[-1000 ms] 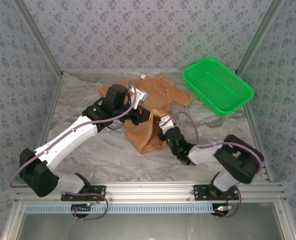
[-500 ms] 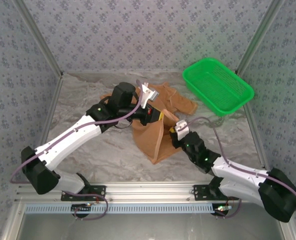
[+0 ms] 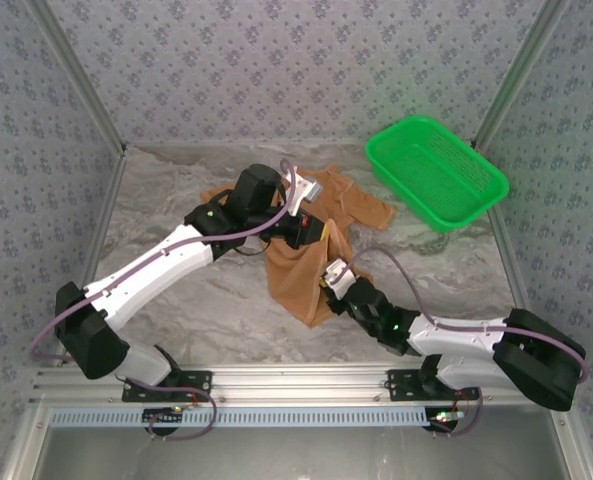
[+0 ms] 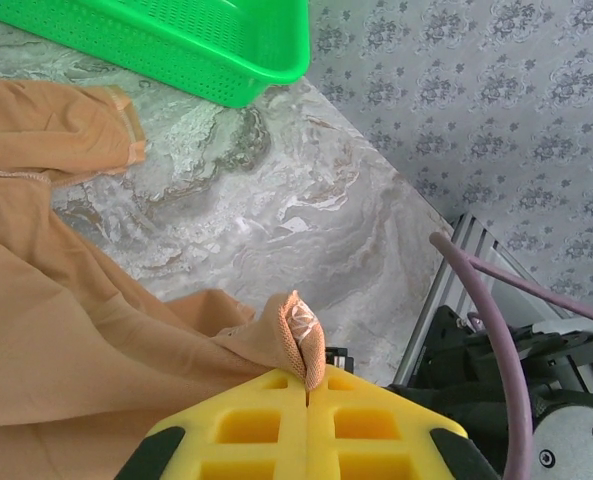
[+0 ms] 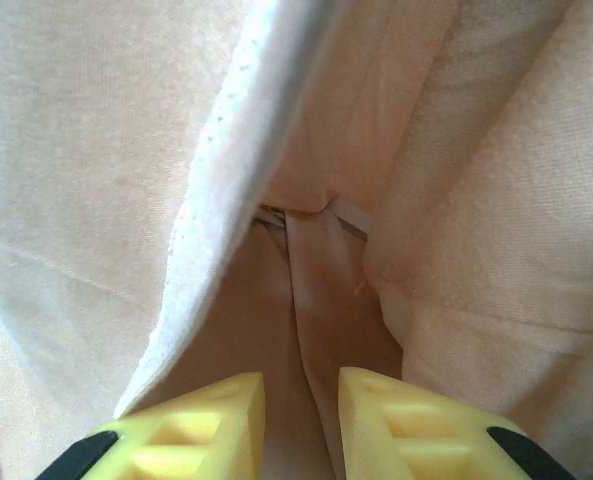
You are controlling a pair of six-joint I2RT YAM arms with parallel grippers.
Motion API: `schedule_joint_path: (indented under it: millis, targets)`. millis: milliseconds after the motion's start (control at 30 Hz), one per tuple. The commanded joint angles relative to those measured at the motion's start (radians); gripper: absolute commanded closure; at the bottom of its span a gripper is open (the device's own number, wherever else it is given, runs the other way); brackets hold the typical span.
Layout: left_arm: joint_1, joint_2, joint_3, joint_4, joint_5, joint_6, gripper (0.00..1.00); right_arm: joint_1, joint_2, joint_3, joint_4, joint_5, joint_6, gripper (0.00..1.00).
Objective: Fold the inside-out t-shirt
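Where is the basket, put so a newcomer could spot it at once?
Find the marble-patterned table and look to its far right corner. The green basket sits there, just right of the orange-tan t-shirt. It is the one rigid, bright green mesh thing, whereas the shirt is soft and crumpled.

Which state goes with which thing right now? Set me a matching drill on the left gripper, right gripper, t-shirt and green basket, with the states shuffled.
Things:
1. left gripper
2. right gripper
3. t-shirt
4. green basket

States:
A. sits at the far right corner of the table
B. jaws apart, cloth just ahead
C. jaws shut on a pinch of cloth
D. bunched mid-table, between the two arms

Pairs: 1-C, 2-B, 3-D, 4-A
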Motion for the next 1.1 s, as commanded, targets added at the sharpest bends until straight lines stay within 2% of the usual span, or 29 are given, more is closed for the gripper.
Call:
schedule_joint_path:
  millis: [0, 300, 500, 667, 867, 1067]
  targets:
    - [0.013, -0.002, 0.033, -0.003, 0.014, 0.006, 1.0, -0.04, 0.021, -0.027, 0.047, -0.028, 0.04, 0.72]
    - [0.041, -0.058, -0.021, 0.032, 0.078, 0.02, 1.0, -0.159, 0.17, 0.029, 0.104, -0.101, 0.112, 0.77]
    - [0.043, -0.048, -0.022, 0.074, 0.1, -0.014, 1.0, -0.127, 0.326, 0.123, 0.13, -0.048, 0.087, 0.78]
    - [0.041, -0.054, -0.013, 0.083, 0.11, -0.014, 1.0, -0.128, 0.431, 0.175, 0.195, -0.051, 0.101, 0.78]
    - [0.038, -0.035, 0.001, 0.07, 0.041, -0.026, 1.0, -0.065, 0.522, 0.263, 0.191, 0.009, 0.035, 0.77]
    - [0.019, -0.065, 0.001, 0.091, 0.139, 0.005, 1.0, -0.135, 0.563, 0.32, 0.155, -0.067, 0.111, 0.76]
